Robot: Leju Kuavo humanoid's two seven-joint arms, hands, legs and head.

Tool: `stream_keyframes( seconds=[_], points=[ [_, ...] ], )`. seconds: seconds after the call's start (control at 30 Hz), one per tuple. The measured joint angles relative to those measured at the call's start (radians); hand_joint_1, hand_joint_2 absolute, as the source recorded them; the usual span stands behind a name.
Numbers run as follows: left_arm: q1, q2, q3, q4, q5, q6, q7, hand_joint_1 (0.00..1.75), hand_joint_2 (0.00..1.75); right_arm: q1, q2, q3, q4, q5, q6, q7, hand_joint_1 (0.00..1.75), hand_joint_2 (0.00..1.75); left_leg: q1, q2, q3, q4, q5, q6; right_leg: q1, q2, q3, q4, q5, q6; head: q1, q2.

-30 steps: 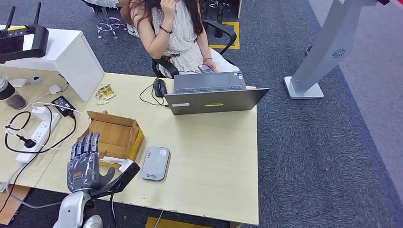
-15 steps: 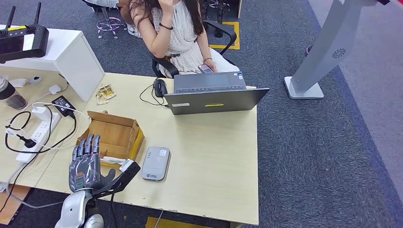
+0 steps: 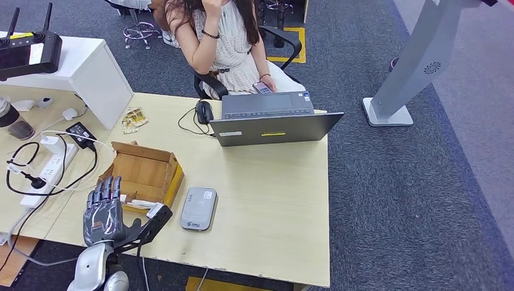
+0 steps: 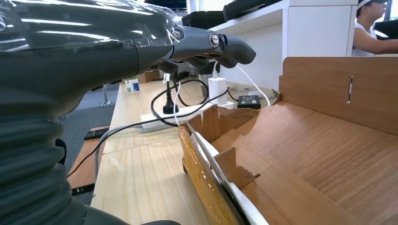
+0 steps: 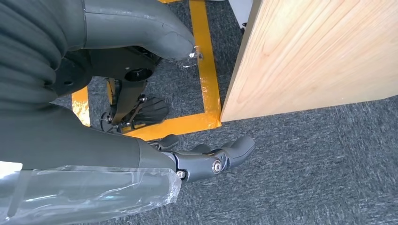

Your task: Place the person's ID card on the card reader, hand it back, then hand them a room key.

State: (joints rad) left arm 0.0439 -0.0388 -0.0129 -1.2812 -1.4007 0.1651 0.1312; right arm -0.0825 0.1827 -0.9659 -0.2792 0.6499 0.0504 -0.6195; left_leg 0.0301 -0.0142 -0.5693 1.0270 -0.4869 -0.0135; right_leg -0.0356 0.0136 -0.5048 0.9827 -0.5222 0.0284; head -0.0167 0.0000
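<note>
The left robot hand [image 3: 104, 212] has slid back toward the near edge of the desk [image 3: 273, 200] over the last second, away from the open cardboard box [image 3: 145, 173], and it now sits a little lower and further out than it did. Its fingers are stretched out and apart, thumb pointing toward the card reader [image 3: 199, 208], and nothing is in its grasp. The reader lies flat just beside the box with no card on it that I can make out. White cards [image 3: 140, 204], likely the room keys, lie along the box's near edge, just to the right of the fingers; I can't tell whether they touch. The person [image 3: 227, 42] sits across the desk behind the laptop [image 3: 273, 121], one hand raised to the head, the other resting on a phone [image 3: 262, 88], offering nothing. The right robot hand [image 5: 206, 159] hangs above desk level over the grey carpet, fingers loosely bent and holding nothing. My reading is that the pull-back is a retreat to a waiting pose: no ID card is being offered yet, so the first step has not begun.
</note>
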Motion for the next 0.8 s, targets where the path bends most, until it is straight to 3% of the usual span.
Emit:
stream_keyframes(
  seconds=[0.1,0.13,0.2,0.23,0.27,0.33,0.43,0.53,0.57,0.67,0.77,0.8],
  points=[
    [0.000,0.000,0.000,0.003,-0.002,-0.001,0.000,1.44,1.75,0.000,0.000,0.000,0.000,0.001,0.000,0.000,0.00,1.75,0.000,0.000,0.000,0.000,0.000,0.000,0.000,0.000,0.000,0.000,0.000,0.000,0.000,0.000],
    [0.000,0.000,0.000,0.004,-0.002,-0.002,0.000,1.61,1.75,0.000,0.000,0.000,0.000,0.001,0.000,0.000,0.00,1.75,0.000,0.000,0.000,0.000,0.000,0.000,0.000,0.000,0.000,0.000,0.000,0.000,0.000,0.000],
    [0.000,0.000,0.001,0.005,-0.002,-0.004,-0.001,1.15,1.75,0.000,0.000,0.000,0.000,0.002,0.000,0.000,0.00,1.75,0.000,0.000,0.000,0.000,0.000,0.000,0.000,0.000,0.000,0.000,0.000,0.000,0.000,0.000],
    [0.000,0.000,0.001,0.005,-0.001,-0.005,-0.002,0.78,1.75,0.000,0.000,0.000,0.000,0.002,0.000,0.000,0.00,1.75,0.000,0.000,0.000,0.000,0.000,0.000,0.000,0.000,0.000,0.000,0.000,0.000,0.000,0.000],
    [0.000,0.000,0.001,0.006,-0.001,-0.006,-0.004,0.52,1.75,0.000,0.000,0.000,0.000,0.002,0.000,0.000,0.00,1.75,0.000,0.000,0.000,0.000,0.000,0.000,0.000,0.000,0.000,0.000,0.000,0.000,0.000,0.000],
    [0.000,0.000,0.004,0.006,0.000,-0.006,-0.007,0.22,1.75,0.000,0.000,0.000,0.000,0.003,-0.001,0.000,0.00,1.75,0.000,0.000,0.000,0.000,0.000,0.000,0.000,0.000,0.000,0.000,0.000,0.000,0.000,0.000],
    [0.000,0.000,0.009,0.006,0.000,-0.005,-0.014,0.30,1.75,0.000,0.000,0.000,0.000,0.004,-0.001,0.000,0.00,1.75,0.000,0.000,0.000,0.000,0.000,0.000,0.000,0.000,0.000,0.000,0.000,0.000,0.000,0.000],
    [0.000,0.000,0.010,0.006,0.001,-0.002,-0.021,0.91,1.75,0.000,0.000,0.000,0.000,0.008,0.000,0.000,0.00,1.75,0.000,0.000,0.000,0.000,0.000,0.000,0.000,0.000,0.000,0.000,0.000,0.000,0.000,0.000],
    [0.000,0.000,0.010,0.006,0.001,-0.001,-0.023,0.97,1.75,0.000,0.000,0.000,0.000,0.009,0.000,0.000,0.00,1.75,0.000,0.000,0.000,0.000,0.000,0.000,0.000,0.000,0.000,0.000,0.000,0.000,0.000,0.000],
    [0.000,-0.001,0.010,0.006,0.001,0.000,-0.027,0.74,1.75,0.000,0.000,0.000,0.000,0.010,-0.001,0.000,0.00,1.75,0.000,0.000,0.000,0.000,0.000,0.000,0.000,0.000,0.000,0.000,0.000,0.000,0.000,0.000],
    [0.000,-0.001,0.010,0.006,0.002,0.000,-0.029,0.74,1.75,0.000,0.000,0.000,0.000,0.010,-0.001,0.000,0.00,1.75,0.000,0.000,0.000,0.000,0.000,0.000,0.000,0.000,0.000,0.000,0.000,0.000,0.000,0.000],
    [0.000,-0.001,0.010,0.006,0.002,0.000,-0.029,0.85,1.75,0.000,0.000,0.000,0.000,0.010,-0.001,0.000,0.00,1.75,0.000,0.000,0.000,0.000,0.000,0.000,0.000,0.000,0.000,0.000,0.000,0.000,0.000,0.000]
  ],
)
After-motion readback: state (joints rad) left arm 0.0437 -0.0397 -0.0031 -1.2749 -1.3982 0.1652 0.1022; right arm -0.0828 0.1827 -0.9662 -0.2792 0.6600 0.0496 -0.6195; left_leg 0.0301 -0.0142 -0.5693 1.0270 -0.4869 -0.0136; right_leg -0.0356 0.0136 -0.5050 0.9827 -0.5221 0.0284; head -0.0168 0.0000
